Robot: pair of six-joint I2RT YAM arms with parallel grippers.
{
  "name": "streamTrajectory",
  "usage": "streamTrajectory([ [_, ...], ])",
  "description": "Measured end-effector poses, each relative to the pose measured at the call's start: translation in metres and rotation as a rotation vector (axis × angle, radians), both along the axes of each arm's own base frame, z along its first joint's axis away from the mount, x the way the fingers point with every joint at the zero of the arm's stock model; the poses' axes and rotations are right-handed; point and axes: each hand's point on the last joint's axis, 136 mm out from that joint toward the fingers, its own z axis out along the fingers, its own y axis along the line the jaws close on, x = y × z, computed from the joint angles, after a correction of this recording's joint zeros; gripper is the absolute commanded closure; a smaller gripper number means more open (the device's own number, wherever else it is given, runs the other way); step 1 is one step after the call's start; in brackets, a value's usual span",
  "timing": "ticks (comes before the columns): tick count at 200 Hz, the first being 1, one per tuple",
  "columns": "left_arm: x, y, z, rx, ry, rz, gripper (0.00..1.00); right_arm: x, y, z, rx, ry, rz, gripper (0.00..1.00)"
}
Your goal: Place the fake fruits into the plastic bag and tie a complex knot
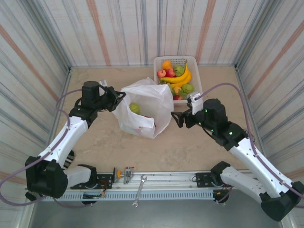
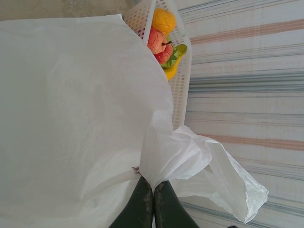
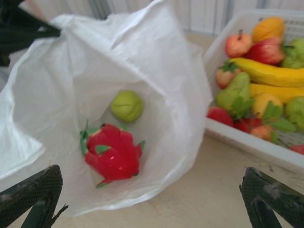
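Two fruits lie in the bag [image 1: 142, 111]; left gripper [image 2: 153, 202] pinches its rim, right gripper [image 3: 152, 199] gapes empty nearby. Keep the mouth taut while fetching from the basket [image 1: 195, 64]

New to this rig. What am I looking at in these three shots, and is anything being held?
Two robot arms are bolted at the table's near edge. The overhead camera looks down on both; the other two pictures come from cameras on each wrist. On the table lie a white plastic bag and a white lattice basket of fake fruits. The left gripper is shut on the bag's edge, holding its mouth open. The right gripper is open and empty, facing the bag. Inside the bag lie a pink dragon fruit and a round green fruit.
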Motion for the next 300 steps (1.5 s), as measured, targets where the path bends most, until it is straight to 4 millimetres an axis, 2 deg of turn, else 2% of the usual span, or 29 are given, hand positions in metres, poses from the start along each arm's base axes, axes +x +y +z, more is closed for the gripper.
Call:
streamTrajectory([
  [15,0.0,0.001,-0.002,0.005,0.006,0.004,1.0,0.013,-0.017,0.005,0.022,0.029,-0.061,0.01],
  [34,-0.001,0.002,-0.004,0.01,0.015,0.005,1.0,0.033,-0.034,0.0,0.03,0.091,-0.129,0.01],
  [68,-0.002,0.006,-0.005,0.019,0.015,0.011,1.0,0.076,-0.048,-0.034,0.03,0.249,-0.221,0.01],
  [97,-0.004,0.008,-0.006,0.03,0.019,0.013,1.0,0.108,-0.045,-0.061,-0.003,0.362,-0.239,0.01],
  [128,-0.005,0.012,-0.006,0.035,0.019,0.023,1.0,0.146,-0.04,-0.07,-0.064,0.426,-0.248,0.0],
  [166,-0.006,0.014,-0.006,0.036,0.02,0.029,1.0,0.181,-0.04,-0.096,-0.178,0.505,-0.252,0.08],
  [197,-0.009,0.015,-0.005,0.038,0.02,0.027,1.0,0.208,-0.049,-0.121,-0.3,0.557,-0.283,0.11],
  [245,-0.009,0.017,-0.003,0.038,0.017,0.031,1.0,0.257,-0.059,-0.136,-0.434,0.553,-0.334,0.2],
  [273,-0.01,0.017,-0.003,0.04,0.013,0.03,1.0,0.272,-0.061,-0.152,-0.47,0.569,-0.346,0.21],
  [300,-0.01,0.017,-0.001,0.041,0.008,0.028,1.0,0.275,-0.064,-0.17,-0.499,0.603,-0.353,0.21],
])
